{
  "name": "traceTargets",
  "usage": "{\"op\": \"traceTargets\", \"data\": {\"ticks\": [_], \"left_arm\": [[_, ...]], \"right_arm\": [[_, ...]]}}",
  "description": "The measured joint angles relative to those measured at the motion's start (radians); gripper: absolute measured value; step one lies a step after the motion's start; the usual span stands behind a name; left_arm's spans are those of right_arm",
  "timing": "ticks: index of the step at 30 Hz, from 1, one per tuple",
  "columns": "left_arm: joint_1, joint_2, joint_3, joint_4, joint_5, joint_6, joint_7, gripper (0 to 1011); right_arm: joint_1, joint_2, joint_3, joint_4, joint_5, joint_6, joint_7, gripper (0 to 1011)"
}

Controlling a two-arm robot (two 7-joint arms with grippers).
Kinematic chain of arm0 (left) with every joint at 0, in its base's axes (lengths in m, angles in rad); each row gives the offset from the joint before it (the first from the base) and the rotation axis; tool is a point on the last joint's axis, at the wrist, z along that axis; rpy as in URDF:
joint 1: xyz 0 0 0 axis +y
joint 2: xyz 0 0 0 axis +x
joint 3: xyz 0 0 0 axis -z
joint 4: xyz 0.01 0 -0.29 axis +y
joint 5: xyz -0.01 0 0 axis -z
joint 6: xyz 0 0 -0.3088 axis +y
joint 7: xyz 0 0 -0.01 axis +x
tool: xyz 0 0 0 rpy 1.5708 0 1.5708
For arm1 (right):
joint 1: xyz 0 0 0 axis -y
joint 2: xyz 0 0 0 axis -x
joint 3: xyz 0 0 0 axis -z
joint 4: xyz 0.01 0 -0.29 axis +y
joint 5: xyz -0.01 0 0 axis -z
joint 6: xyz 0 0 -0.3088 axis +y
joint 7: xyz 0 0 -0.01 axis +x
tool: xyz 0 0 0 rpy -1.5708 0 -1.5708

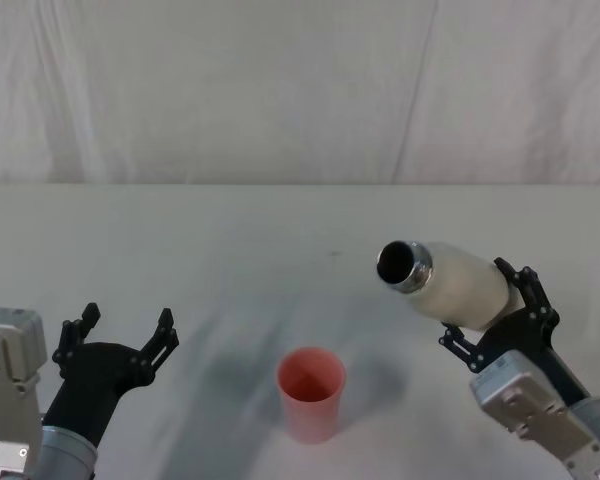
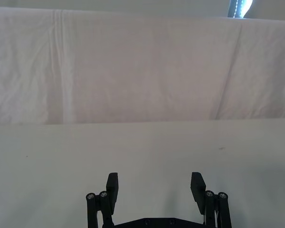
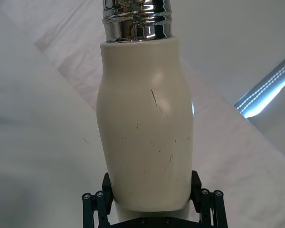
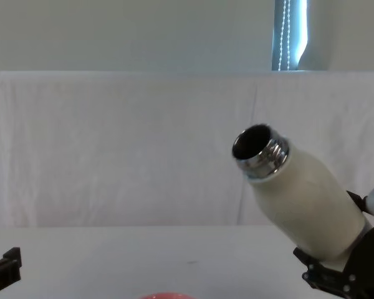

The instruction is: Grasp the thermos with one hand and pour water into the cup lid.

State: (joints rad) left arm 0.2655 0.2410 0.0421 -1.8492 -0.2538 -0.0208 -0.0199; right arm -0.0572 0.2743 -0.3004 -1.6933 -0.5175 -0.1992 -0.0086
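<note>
Left pincer point(image 1: 120, 335): released, idle at the bench's near left corner.
Cup point(image 1: 311, 392): upright near the bench's point(image 1: 280, 230) near edge, centre.
Thermos point(image 1: 448, 283): aloft, tilted, mouth short of the cup; tip now and you'll likely spill on the bench.
Right pincer point(image 1: 495, 315): clenched on its base; watch for slip.

Black linkage end effector point(image 1: 120, 330), silver wrists
</note>
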Motion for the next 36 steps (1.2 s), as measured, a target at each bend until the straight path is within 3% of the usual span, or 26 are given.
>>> {"op": "traceTargets", "data": {"ticks": [10, 36], "left_arm": [[0.000, 0.000, 0.000, 0.000, 0.000, 0.000, 0.000, 1001], [0.000, 0.000, 0.000, 0.000, 0.000, 0.000, 0.000, 1001]], "right_arm": [[0.016, 0.022, -0.034, 0.024, -0.112, -0.001, -0.048, 964], [0.061, 0.056, -0.104, 0.080, -0.275, 0.049, -0.134, 964]]}}
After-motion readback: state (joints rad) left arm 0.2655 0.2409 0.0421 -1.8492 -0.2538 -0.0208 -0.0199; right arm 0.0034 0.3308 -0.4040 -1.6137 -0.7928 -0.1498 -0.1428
